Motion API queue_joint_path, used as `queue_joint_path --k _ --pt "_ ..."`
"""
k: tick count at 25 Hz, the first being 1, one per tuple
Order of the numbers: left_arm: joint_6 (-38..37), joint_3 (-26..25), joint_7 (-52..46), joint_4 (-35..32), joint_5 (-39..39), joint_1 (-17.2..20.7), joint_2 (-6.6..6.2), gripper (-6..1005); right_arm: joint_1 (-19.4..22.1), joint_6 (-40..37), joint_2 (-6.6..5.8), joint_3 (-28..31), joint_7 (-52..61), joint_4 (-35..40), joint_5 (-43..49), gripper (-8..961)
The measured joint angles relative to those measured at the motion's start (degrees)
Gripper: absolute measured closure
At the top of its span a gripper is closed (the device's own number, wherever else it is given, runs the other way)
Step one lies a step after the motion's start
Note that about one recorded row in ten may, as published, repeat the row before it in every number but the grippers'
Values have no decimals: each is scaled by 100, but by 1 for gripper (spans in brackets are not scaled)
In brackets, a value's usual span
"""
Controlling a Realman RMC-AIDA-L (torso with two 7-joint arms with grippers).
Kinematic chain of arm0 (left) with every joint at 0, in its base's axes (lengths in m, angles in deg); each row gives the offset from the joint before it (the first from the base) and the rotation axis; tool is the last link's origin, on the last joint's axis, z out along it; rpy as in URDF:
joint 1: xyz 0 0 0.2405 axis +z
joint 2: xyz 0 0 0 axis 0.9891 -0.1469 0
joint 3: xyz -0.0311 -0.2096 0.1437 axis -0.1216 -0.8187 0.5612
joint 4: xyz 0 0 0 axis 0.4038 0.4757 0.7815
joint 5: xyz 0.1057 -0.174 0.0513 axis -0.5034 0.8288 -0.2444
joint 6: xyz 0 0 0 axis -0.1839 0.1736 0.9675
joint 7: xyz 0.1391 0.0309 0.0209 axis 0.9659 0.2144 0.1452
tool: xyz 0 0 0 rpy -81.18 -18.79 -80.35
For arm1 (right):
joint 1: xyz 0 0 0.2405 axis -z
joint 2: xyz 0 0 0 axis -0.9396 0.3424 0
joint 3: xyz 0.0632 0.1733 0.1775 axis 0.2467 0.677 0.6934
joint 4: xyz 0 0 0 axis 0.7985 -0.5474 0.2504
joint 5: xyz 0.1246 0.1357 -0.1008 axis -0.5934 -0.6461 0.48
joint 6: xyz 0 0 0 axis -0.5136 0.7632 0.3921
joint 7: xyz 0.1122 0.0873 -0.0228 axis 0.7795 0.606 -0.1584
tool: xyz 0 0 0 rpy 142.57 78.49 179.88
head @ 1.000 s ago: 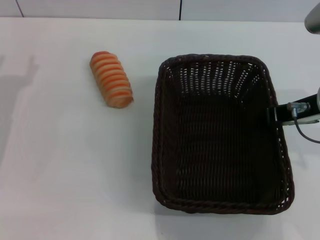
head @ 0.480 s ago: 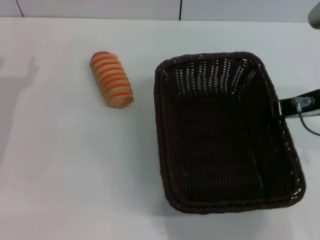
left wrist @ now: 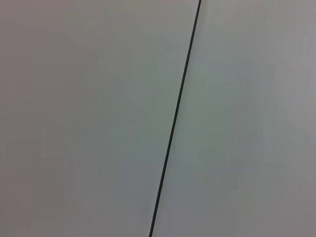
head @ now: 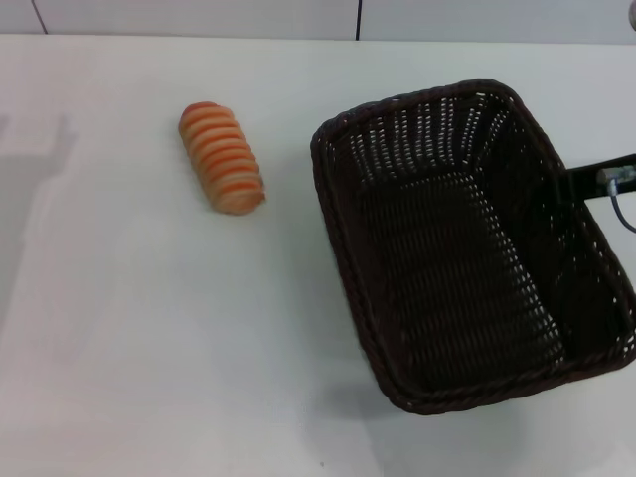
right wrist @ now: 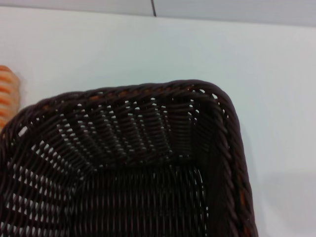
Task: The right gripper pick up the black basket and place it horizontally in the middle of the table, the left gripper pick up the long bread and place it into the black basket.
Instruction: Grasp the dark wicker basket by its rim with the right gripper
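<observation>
The black basket (head: 338, 214) sits at the right of the white table (head: 149, 348), turned at an angle with its near end swung to the right and its near right corner running off the view's edge. My right gripper (head: 568, 191) comes in from the right edge and is shut on the basket's right rim. The long bread (head: 222, 157), striped orange and cream, lies on the table to the left of the basket, apart from it. In the right wrist view the basket's corner (right wrist: 148, 89) fills the frame and the bread's end (right wrist: 6, 94) shows beside it. My left gripper is out of view.
The table's far edge meets a pale wall with a dark seam (head: 358, 18). The left wrist view shows only a pale flat surface with a thin dark seam (left wrist: 175, 123). Bare tabletop spreads left of and in front of the bread.
The basket has turned with my right gripper: its far end stayed nearly in place, its near end swung right. The gripper has moved right and slightly back. The bread has not moved.
</observation>
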Motion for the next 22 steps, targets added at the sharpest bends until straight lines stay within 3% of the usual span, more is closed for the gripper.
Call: queue_joint_path --k 15,22 --pt "-64 -4 19 2 1 50 59 139 44 -815 10 4 -1306 -306 -273 770" --pt "-31 -2 55 2 0 9 71 139 -32 -975 -5 240 -2512 -388 -1158 771"
